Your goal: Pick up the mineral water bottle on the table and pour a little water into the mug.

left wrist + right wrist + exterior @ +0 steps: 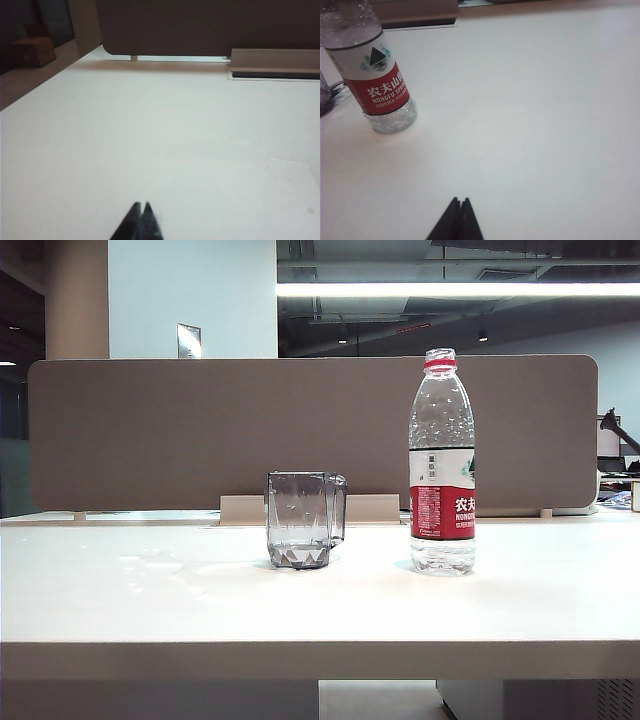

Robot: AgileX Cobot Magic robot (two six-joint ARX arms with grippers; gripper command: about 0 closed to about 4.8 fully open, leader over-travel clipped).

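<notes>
Left gripper point(140, 207): dark tapered fingertips pressed together, nothing between them, above bare table point(165, 135). Right gripper point(459, 202): same dark pointed tips, together and empty, over the tabletop, well apart from the bottle.

Mineral water bottle point(441, 462): tall, clear ribbed plastic, red neck ring, no cap visible, white-and-red label with white Chinese characters; upright on the table, right of centre in the exterior view.

Mug point(303, 519): smoky-grey, transparent, faceted, side handle toward the bottle; upright, just beside it, not touching.

Table: smooth, off-white, thick front edge. Partition panel point(200, 430): brown-grey, rounded corners, behind.
</notes>
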